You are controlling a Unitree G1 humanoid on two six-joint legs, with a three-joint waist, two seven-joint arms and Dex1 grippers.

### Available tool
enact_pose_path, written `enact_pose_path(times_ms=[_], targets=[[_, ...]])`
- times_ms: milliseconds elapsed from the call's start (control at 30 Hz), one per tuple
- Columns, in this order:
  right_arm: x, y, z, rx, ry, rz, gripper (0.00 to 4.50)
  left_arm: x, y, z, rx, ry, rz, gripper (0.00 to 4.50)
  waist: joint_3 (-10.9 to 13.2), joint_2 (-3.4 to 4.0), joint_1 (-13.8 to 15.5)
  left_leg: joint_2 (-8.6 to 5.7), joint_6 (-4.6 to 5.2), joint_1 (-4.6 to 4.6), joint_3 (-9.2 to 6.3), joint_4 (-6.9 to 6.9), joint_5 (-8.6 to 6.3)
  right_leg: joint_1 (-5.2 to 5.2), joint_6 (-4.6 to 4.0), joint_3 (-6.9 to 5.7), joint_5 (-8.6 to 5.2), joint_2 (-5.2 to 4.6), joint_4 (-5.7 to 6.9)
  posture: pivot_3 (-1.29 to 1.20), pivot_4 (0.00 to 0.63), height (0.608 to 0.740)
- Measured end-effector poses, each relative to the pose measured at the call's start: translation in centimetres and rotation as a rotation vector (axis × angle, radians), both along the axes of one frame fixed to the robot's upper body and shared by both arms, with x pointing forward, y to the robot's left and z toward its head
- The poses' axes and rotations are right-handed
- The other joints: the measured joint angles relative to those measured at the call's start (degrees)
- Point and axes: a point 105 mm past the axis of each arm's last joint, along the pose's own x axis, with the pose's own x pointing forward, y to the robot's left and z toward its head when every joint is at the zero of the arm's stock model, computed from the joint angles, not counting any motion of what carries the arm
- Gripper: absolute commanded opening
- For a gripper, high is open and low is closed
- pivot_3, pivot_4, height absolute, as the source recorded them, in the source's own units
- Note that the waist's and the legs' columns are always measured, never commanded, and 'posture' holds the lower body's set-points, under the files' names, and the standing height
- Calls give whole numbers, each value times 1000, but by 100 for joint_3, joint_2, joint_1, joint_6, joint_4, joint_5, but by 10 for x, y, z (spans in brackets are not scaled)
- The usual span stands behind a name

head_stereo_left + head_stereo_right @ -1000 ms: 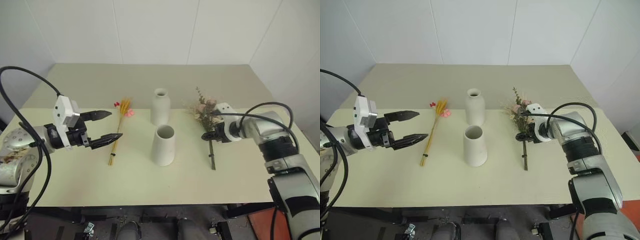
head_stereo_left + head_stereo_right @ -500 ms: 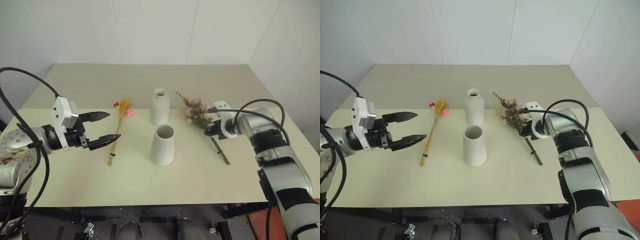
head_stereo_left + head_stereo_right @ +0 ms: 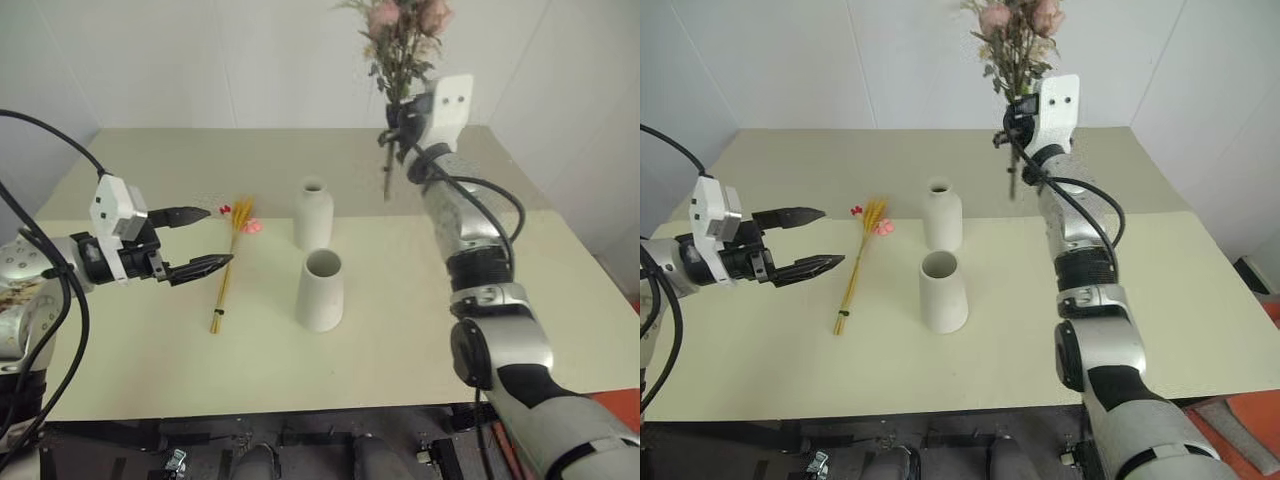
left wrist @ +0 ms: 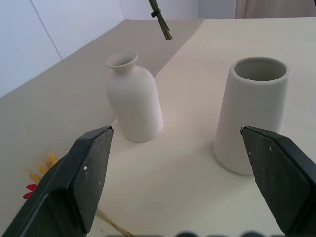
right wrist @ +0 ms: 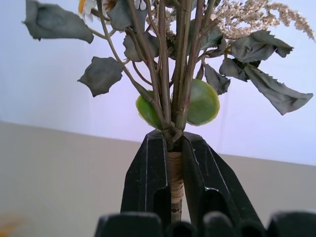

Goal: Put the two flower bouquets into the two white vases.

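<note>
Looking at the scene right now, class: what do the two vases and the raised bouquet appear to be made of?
Bottle-shaped vase and cone vase: probably ceramic, matte white; even, glare-free surfaces and thick rims suggest it, though painted plastic is possible.
Pink bouquet, gripped in the right gripper: dried or artificial; dull, stiff grey-green leaves, thin woody stems bound with pale wrapping at the fingers.

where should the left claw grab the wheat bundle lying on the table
Probably the bare middle of the stalks of the wheat bundle, coming straight down from above. It lies flat on the table, blooms at the far end, cut ends toward the robot, so the fingers should straddle the thin stalks crosswise. The open left claw hovers beside it, pointing at the vases.
</note>
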Motion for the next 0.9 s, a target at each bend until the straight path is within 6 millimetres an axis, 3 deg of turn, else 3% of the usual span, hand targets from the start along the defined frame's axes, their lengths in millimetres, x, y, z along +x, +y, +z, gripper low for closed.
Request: enact_pose_path(times_ms=[100, 167, 233, 567, 900], targets=[[-4, 8, 27, 210, -65, 129, 180, 0, 0, 1, 5, -1, -1, 4500, 4, 4, 3, 1, 0, 0, -5, -8, 0, -1, -1, -3, 0, -1, 1, 0, 150, 740], [-9, 12, 43, 251, -137, 183, 180, -1, 2, 1, 10, 0, 3, 4500, 4, 5, 7, 0, 0, 2, -5, -15, 0, 0, -1, -5, 0, -1, 0, 0, 150, 740], [-9, 19, 47, 259, -151, 211, 180, -1, 3, 0, 10, 2, 10, 4500, 4, 5, 5, -1, -4, 9, -4, -23, 2, 3, -1, -4, 0, -2, -2, 0, 150, 740], [5, 46, -2, 290, -5, 271, 180, -10, 10, -2, 10, -6, 51, 4500, 5, 6, -7, 2, -12, 22, -4, -52, 8, -2, -9, -3, 0, 1, 0, 0, 150, 740], [1, 63, -9, 254, -17, 302, 180, -17, 13, -1, -11, 4, 64, 4500, 5, 7, -11, 2, -13, 23, -4, -65, 8, -2, -9, -4, 0, 1, 0, 0, 150, 740]])
